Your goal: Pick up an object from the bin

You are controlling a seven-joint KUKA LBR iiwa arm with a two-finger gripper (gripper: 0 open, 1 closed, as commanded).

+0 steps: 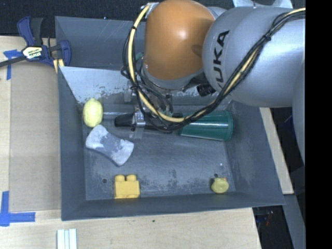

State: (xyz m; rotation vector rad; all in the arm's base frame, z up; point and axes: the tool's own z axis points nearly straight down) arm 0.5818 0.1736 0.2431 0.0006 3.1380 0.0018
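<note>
Finger spread cannot be told at the gripper (136, 121), set near a crumpled pale grey wad (110, 146). One item should be centred before closure.

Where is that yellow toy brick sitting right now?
The yellow toy brick lies near the bin's front wall, left of middle in the camera view, just below the crumpled grey-white lump.

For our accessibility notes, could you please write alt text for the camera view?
The gripper hangs in the grey bin between a yellow-green ball and a dark green bottle. In front lie a white scrap, a yellow block and a small yellow ball.
</note>
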